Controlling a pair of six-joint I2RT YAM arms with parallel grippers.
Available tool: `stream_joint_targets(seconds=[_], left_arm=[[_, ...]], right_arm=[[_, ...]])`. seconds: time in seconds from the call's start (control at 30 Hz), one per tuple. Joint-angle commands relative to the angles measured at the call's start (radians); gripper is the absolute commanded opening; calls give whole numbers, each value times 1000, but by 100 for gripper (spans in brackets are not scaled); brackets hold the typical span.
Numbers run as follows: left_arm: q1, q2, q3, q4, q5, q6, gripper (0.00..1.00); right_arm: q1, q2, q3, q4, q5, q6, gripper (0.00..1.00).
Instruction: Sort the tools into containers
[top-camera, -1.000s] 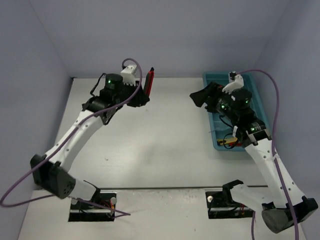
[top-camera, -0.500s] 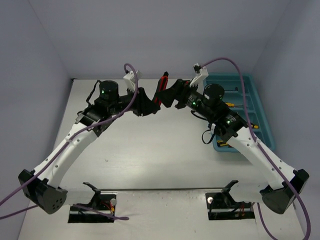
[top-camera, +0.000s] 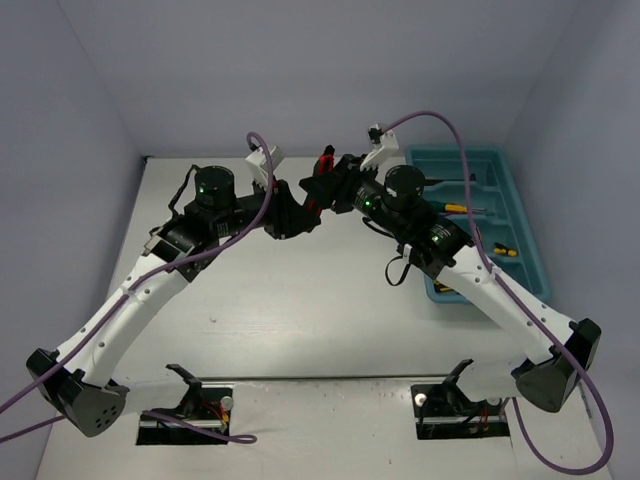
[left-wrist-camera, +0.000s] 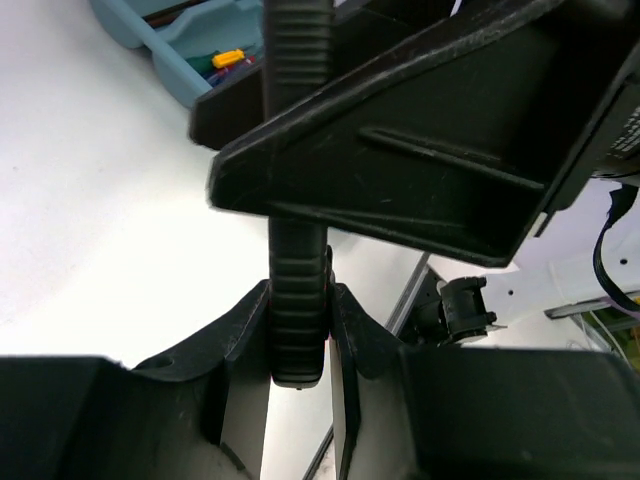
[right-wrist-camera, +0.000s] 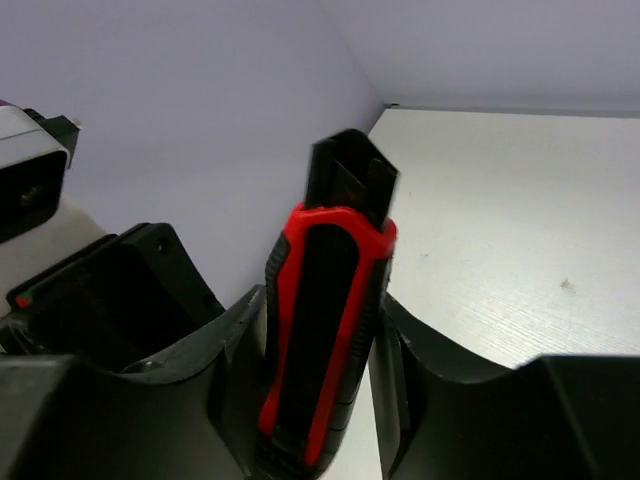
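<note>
The red utility knife (right-wrist-camera: 328, 262) is held up above the white table (top-camera: 300, 290), well left of the teal tray (top-camera: 455, 152), caught between both claws. The left gripper (left-wrist-camera: 298, 300) is narrowed onto the knife's black ribbed end. The right gripper (right-wrist-camera: 320, 305) presses its dark plastic fingers (right-wrist-camera: 235, 350) against both flanks of the glossy red-and-black handle, whose squared black tip pokes out above.

I am holding the red-and-black knife (right-wrist-camera: 325, 330) in the air at back centre. The teal tray (top-camera: 455, 152) is lying far right, carrying yellow-handled screwdrivers (top-camera: 452, 208) in its compartments.
</note>
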Motion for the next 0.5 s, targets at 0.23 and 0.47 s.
stream_joint_targets(seconds=[0.23,0.47], left_arm=[[-36,0,47,-47,-169,53,60],[-35,-45,-13,-212,-430,61,66]], right_arm=[[-2,-173,-99,64,287,-22,0],[-205,-400,-301,-235,615,93,0]])
